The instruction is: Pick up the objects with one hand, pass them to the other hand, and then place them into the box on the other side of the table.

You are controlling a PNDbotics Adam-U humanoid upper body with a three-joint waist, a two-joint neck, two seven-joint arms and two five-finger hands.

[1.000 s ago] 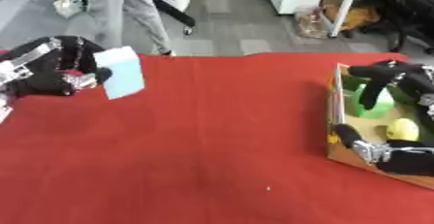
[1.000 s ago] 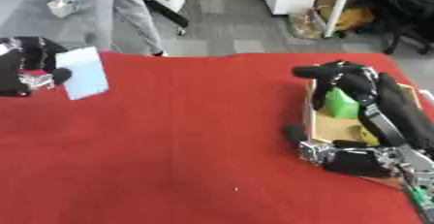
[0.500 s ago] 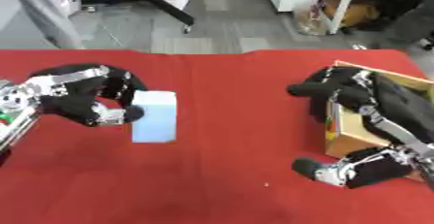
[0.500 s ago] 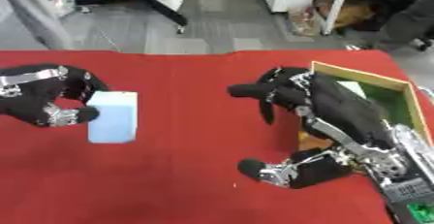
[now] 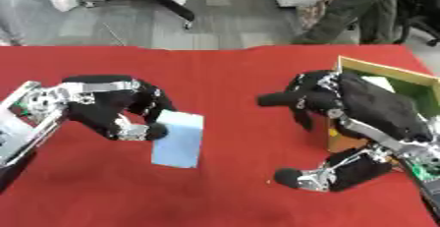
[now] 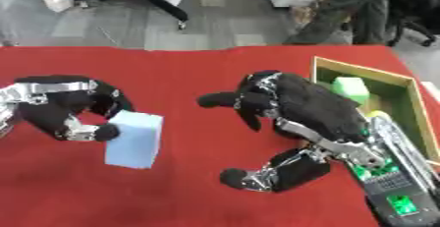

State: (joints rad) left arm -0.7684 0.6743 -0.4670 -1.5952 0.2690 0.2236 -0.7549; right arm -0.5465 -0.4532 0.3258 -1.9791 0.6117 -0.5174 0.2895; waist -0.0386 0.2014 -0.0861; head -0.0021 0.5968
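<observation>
Left hand (image 5: 116, 110) at 9 o'clock pinches one light-blue block (image 5: 178, 139) over the red desk (image 5: 215, 73). Right hand (image 6: 288, 105) at 3 o'clock spread wide, holding nothing. One box (image 6: 404, 91) behind it holds a green thing (image 6: 350, 88).

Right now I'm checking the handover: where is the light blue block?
The light blue block is left of centre over the red table, pinched by the left robot hand, with the open right robot hand facing it.

Both head eyes are looking forward and down across the red counter (image 5: 223, 73), sharing nearly everything toward 12 o'clock.
</observation>
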